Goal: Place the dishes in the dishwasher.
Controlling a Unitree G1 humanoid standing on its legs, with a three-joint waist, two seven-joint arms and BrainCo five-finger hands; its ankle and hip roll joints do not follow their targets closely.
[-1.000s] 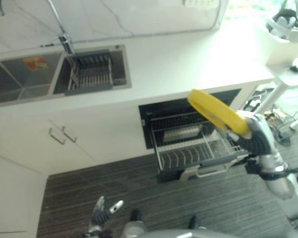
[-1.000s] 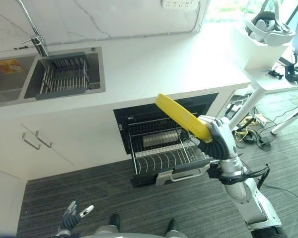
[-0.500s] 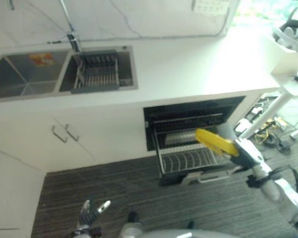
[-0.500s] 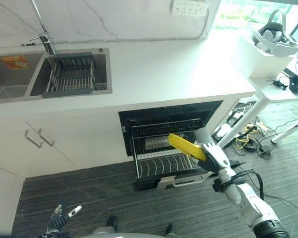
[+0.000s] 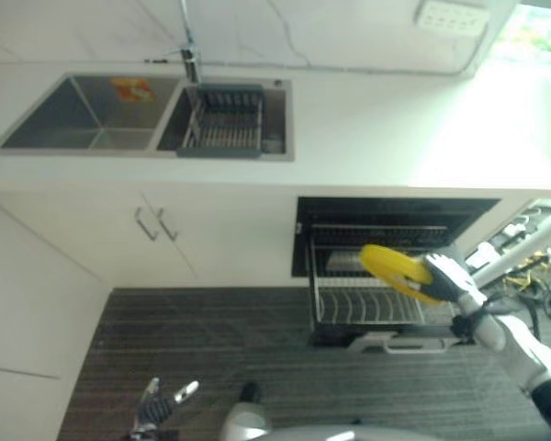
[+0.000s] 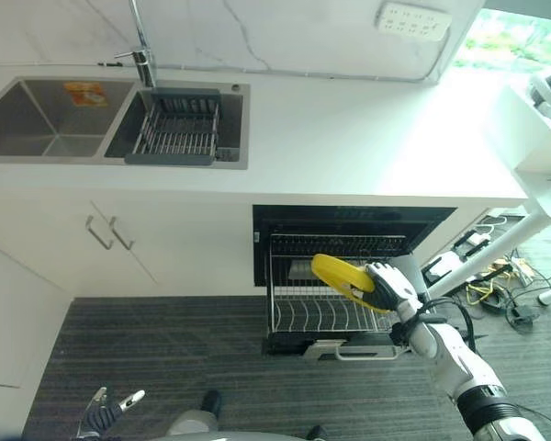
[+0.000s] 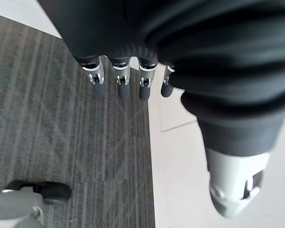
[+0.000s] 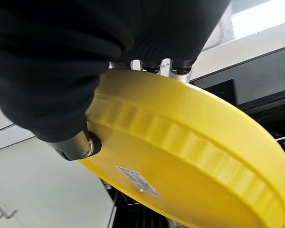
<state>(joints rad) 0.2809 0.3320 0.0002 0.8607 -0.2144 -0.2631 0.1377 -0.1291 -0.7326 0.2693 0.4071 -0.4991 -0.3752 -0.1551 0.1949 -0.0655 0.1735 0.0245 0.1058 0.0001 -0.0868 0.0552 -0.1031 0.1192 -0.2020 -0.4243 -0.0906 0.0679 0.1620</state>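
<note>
Right wrist view shows the right hand (image 8: pixel 80 137) clamped on the rim of a yellow plate (image 8: pixel 190 156), held tilted over the dishwasher rack (image 6: pixel 326 308). It looks stiff, light and slick; an edge grip suits it. Left hand (image 7: pixel 128 83) hangs slack.

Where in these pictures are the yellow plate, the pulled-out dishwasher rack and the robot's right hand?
yellow plate (image 6: pixel 338 274), right eye view, middle of its face.
dishwasher rack (image 6: pixel 303 312), right eye view, front row of tines.
right hand (image 6: pixel 392 288), right eye view, its back.
</note>
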